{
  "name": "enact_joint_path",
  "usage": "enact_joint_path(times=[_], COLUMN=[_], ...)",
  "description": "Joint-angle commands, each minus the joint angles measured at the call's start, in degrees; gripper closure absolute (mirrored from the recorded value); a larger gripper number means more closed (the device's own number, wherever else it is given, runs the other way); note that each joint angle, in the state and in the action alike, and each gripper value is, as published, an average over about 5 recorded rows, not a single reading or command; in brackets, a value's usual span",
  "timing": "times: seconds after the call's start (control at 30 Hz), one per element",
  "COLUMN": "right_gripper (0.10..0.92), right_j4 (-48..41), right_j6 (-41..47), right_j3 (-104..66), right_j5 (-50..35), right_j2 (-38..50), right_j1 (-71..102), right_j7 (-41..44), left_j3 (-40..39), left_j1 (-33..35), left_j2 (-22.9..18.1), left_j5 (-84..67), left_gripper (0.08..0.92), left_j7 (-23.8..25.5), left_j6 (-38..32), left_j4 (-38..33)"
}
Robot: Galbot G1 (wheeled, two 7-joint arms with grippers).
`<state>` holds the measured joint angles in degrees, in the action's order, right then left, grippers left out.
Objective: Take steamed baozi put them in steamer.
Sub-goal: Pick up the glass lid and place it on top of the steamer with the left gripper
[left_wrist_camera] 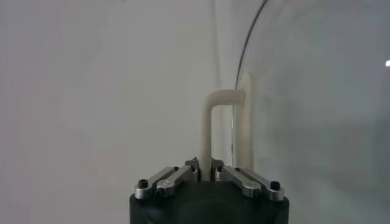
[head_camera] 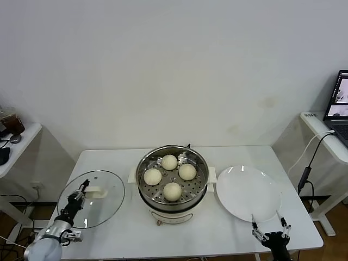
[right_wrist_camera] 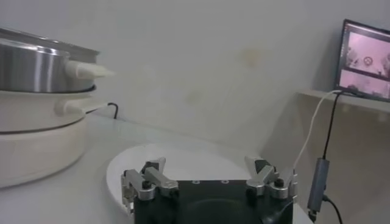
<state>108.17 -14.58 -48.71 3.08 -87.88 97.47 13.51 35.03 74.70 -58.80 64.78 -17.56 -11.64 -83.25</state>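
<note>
White wall stood behind your white rectangular table (head_camera: 228, 155), with a small side table at each edge of the head view.

At the table's left end you had the left gripper (head_camera: 80, 193) over the round glass lid (head_camera: 106, 204). Its fingers (left_wrist_camera: 183, 175) were drawn in tight on the lid's white loop handle (left_wrist_camera: 210, 131); the wrist view showed the handle's post caught between the tips, with the glass pane running alongside.

In the middle of the table sat the round shiny steel steamer (head_camera: 172, 202) on its white base, well apart from both of your grippers. On its perforated tray lay the four smooth cream-white steamed baozi (head_camera: 172, 191). They made a diamond: one to the far side, one on the left, one on the right, one nearest you. Each bun was round, so none showed a long axis or pointed any way. The buns stood close but I could not tell whether they touched.

Just right of the steamer lay the flat round white plate (head_camera: 247, 190), bare. Your right gripper (head_camera: 270, 230) hung at the table's near right edge, just at the plate's near rim, fingers (right_wrist_camera: 149, 178) spread wide with nothing between them. From its wrist view the steamer's steel wall (right_wrist_camera: 30, 64) rose well off to one side.

Farther right, a laptop (head_camera: 338, 100) stood open on the side table, its cable hanging down.
</note>
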Motion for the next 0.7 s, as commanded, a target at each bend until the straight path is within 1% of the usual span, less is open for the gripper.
enact_joint_path(times=[0.03,0.2,0.27,0.33,0.43,0.5,0.6,0.7], right_gripper=[0.203,0.203,0.203,0.203,0.203,0.203,0.203,0.203], right_j4=[-0.22,-0.79,-1.00,-1.26,-1.91,-2.47,-3.28,-4.16], right_j6=[-0.37,-0.84,-1.18,-1.53,-2.14,-2.60,-2.98,-3.13], right_j3=[1.64,2.68,2.89,2.99,3.03,3.11,3.52,4.08], right_j5=[0.40,0.92,1.11,1.39,2.28,3.26,4.73,5.97], right_j2=[0.40,0.62,0.57,0.47,0.20,-0.16,-0.89,-1.73], right_j1=[0.17,0.08,-0.02,-0.16,-0.55,-1.00,-1.83,-2.85], right_j7=[0.15,0.28,0.26,0.17,-0.10,-0.36,-0.90,-1.63], left_j3=[4.58,3.87,1.74,-1.02,-7.49,-13.54,-22.49,-29.87], left_j1=[11.58,10.22,8.64,6.54,1.63,-2.87,-9.67,-16.66], left_j2=[5.72,9.16,10.47,11.33,12.06,11.85,10.47,8.18], left_j5=[-8.21,-15.21,-18.67,-21.27,-22.08,-20.13,-16.11,-12.42], left_gripper=[0.825,0.825,0.825,0.825,0.825,0.825,0.825,0.825], left_j7=[4.84,14.23,16.91,18.59,20.60,22.02,24.24,26.14], left_j6=[14.11,21.82,25.48,29.05,34.60,37.63,40.68,42.34], left_j4=[-24.85,-32.24,-35.27,-38.00,-40.90,-41.52,-40.82,-37.65])
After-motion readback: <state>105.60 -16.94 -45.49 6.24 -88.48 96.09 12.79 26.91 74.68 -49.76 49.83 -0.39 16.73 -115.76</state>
